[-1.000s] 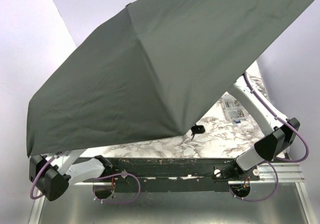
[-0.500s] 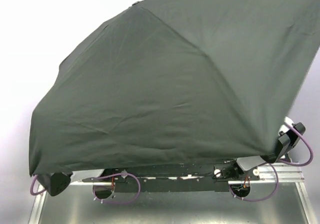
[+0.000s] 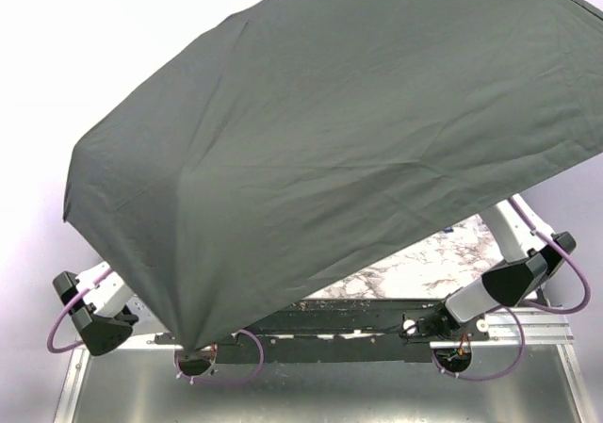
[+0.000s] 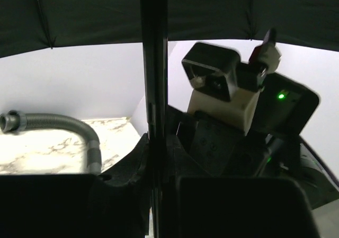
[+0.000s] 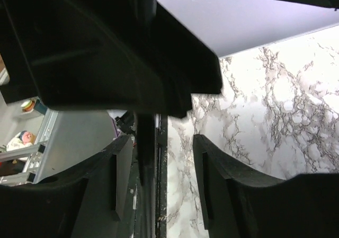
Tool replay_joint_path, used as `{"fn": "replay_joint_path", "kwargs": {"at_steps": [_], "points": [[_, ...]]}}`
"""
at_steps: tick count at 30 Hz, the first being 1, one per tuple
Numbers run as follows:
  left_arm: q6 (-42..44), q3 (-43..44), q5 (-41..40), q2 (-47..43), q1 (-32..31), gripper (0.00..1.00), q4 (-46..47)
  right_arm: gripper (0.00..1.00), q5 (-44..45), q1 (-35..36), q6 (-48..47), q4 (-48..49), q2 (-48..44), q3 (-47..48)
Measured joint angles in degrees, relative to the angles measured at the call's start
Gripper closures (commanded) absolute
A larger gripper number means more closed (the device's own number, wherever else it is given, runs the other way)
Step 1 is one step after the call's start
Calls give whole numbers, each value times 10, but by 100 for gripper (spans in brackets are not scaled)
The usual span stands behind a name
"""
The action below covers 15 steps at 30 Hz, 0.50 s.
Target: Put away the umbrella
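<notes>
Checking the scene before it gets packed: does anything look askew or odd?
The open umbrella is tipped steeply, its low corner hanging past the near edge of the table on the left. The canopy hides most of the top view. Nothing looks torn.

The umbrella (image 3: pixel 358 150) canopy is matt dark cloth with soft creases. The table (image 3: pixel 424 270) top has a smooth marble pattern. The ribbed grey hose (image 4: pixel 58 124) is probably plastic, with a slight sheen.

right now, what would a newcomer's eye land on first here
The wide black fabric umbrella canopy, open, tilted, fills most of the top view over the white marble-patterned table. From the left wrist, its thin dark shaft runs down between the fingers of the left gripper, a grey ribbed hose curving at left.
</notes>
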Motion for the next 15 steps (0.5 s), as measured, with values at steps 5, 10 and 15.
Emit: {"fn": "replay_joint_path", "kwargs": {"at_steps": [5, 10, 15], "points": [[10, 1, -17, 21, -7, 100, -16, 99, 0, 0, 27, 21, 5, -1], [14, -19, -9, 12, -8, 36, 5, 99, -35, -3, 92, 84, 5, -35], [-42, -146, 103, -48, 57, 16, 139, 99, -90, -3, 200, 188, 3, -100]]}}
